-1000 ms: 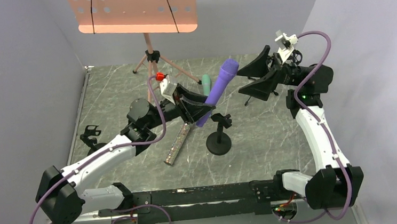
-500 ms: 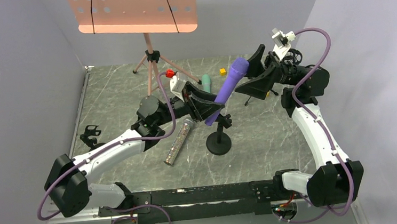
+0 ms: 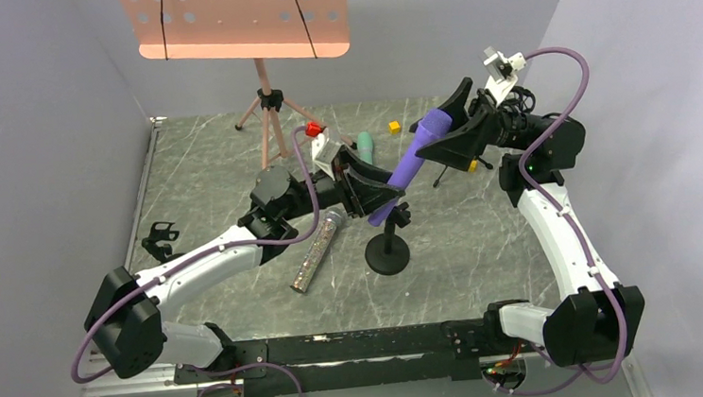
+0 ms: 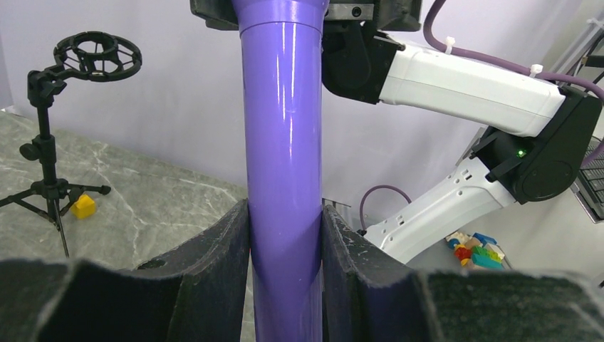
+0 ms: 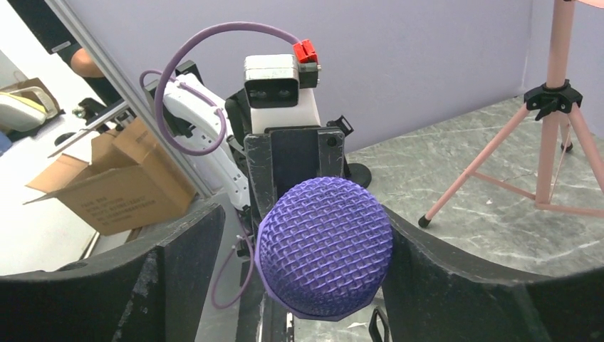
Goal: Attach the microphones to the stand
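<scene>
The left gripper (image 3: 372, 191) has its jaws pinching the purple microphone (image 3: 413, 161) low on its body, above the middle of the tabletop (image 3: 202, 184). The right gripper (image 3: 452, 126) has its jaws spread around its head.

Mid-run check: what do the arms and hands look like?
Left arm and right arm: white shells, black joints, a purple cable along each. Left hand and right hand have broad black wedge-shaped fingers. White wrist cameras; the left one's carries a red tag.
</scene>
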Controlling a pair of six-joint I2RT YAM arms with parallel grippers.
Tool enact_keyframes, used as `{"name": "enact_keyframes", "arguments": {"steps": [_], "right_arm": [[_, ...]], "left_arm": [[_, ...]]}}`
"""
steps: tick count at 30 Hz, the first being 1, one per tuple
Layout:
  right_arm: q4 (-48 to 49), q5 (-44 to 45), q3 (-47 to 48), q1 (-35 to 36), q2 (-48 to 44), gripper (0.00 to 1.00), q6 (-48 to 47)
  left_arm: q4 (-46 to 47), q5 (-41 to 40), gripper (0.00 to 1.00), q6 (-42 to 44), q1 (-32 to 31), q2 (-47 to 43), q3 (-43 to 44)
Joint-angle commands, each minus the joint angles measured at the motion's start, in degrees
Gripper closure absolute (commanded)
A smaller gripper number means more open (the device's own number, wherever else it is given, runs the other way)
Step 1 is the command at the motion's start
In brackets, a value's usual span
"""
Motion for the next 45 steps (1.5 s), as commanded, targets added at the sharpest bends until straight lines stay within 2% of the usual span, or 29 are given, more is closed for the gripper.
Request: {"name": "enact_keyframes", "arguments": {"steps": [1,5,7,10,12,13,17,19,20,26,31,35,41,45], "right_arm": [[-1.64,1.73,2.19,0.22,-1.49,0.25,-1.04],[-0.18,1.68,1.6,0.17,-1.54,0.46,0.22],[-0.37,1.77,1.44,0.18,-1.61,0.6,0.26],[-0.65,1.75,1.2,0.22,-1.84,0.68,0.31],[-0.53,1.77,1.01,0.2,-1.91,0.69,0.5],[-0.48,1.79,0.9,0.17,-1.93,0.7,0.5],[-1.19,1.51,0.46,0.25,-2.18,0.71,-0.29],[-1.53,1.36,-0.01,0.29,-2.33,0.72,-0.69],[-1.74,1.33,-0.3,0.39,-2.46,0.72,-0.94],[-5.31,0.25,-0.55,0.94,-3.14,0.73,-4.94],[-8.12,-0.03,-0.57,1.43,-3.53,0.73,-7.67],[-9.82,0.0,-0.65,1.54,-3.65,0.73,-9.56],[-12.46,0.25,-0.22,1.63,-3.43,0.73,-11.81],[-14.09,0.39,-0.01,1.63,-3.35,0.72,-13.36]], "left_arm": [[1.38,1.77,1.0,0.22,-0.27,0.29,2.95],[0.72,2.43,0.99,0.05,-0.26,0.76,3.51],[0.29,2.71,0.98,-0.04,-0.3,1.03,3.91],[-0.52,3.22,0.93,0.04,-0.28,1.38,4.48],[-1.13,4.07,0.79,0.05,-0.21,1.71,5.01],[-1.58,4.62,0.69,-0.22,0.03,1.94,5.39],[-4.95,7.29,0.2,-0.88,1.24,2.8,7.68],[-6.96,9.6,0.04,0.19,2.02,3.42,9.68],[-8.27,10.85,0.01,0.78,2.28,3.95,11.02],[-16.72,15.85,0.01,3.37,3.61,7.77,20.18],[-19.99,19.53,0.01,3.24,3.8,10.86,26.99],[-22.27,19.03,0.01,3.25,3.53,12.3,29.61],[-32.3,16.79,0.1,6.88,2.18,14.44,34.98],[-34.31,14.54,0.2,7.51,1.84,14.28,35.03]]}}
